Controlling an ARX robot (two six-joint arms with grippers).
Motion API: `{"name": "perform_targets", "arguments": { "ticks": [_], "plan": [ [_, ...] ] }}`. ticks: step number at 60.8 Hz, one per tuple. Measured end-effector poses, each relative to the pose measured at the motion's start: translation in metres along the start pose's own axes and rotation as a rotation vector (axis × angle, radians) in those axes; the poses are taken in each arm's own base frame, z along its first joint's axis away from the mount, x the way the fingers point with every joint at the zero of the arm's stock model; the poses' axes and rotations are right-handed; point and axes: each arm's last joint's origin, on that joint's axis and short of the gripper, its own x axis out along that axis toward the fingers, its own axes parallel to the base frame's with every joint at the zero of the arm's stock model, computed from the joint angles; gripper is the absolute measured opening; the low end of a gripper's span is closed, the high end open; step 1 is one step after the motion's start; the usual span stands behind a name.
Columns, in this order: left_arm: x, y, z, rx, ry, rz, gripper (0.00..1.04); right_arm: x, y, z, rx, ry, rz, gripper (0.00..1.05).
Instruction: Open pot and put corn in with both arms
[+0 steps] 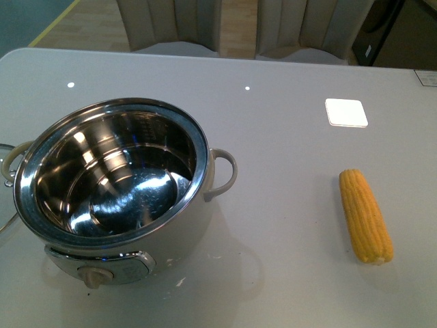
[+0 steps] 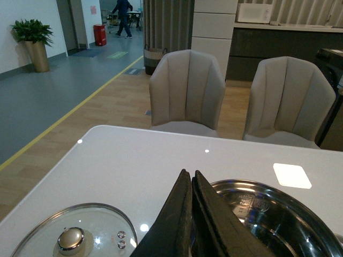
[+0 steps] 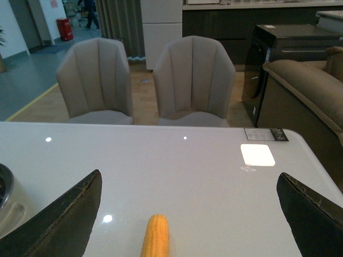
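Over on the right side of the table (image 1: 287, 130), the corn (image 1: 366, 216) lies lengthwise away from the robot, well apart from the lidless pot (image 1: 202, 158). Right gripper (image 3: 188, 178) (fingers spread wide) is nearer, cob lined up between them; left gripper (image 2: 191, 172) fingers pressed together, holding nothing.

left hand (image 2: 191, 176) closed, right hand (image 3: 188, 179) spread wide

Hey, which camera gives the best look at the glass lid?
The left wrist view: the glass lid lies flat beside the pot, knob and most of its rim visible. The front view catches only a sliver of its rim at the picture's edge. The right wrist view shows none.
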Motion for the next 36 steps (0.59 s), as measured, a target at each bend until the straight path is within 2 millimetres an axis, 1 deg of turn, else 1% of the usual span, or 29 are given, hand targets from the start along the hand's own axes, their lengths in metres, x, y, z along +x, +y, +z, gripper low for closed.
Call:
{"name": "perform_targets", "arguments": {
  "ticks": [16,20,24,36],
  "plan": [
    [-0.006,0.000,-0.001,0.000,0.001,0.000,0.03,0.000,0.000,0.000,0.000,0.000,0.000,0.96],
    [-0.013,0.000,-0.005,0.001,0.035,0.000,0.03,0.000,0.000,0.000,0.000,0.000,-0.001,0.96],
    [-0.016,0.000,-0.003,0.001,0.010,0.000,0.03,0.000,0.000,0.000,0.000,0.000,0.000,0.96],
    [-0.017,0.000,-0.003,0.001,0.006,0.000,0.03,0.000,0.000,0.000,0.000,0.000,0.000,0.96]
  ]
}}
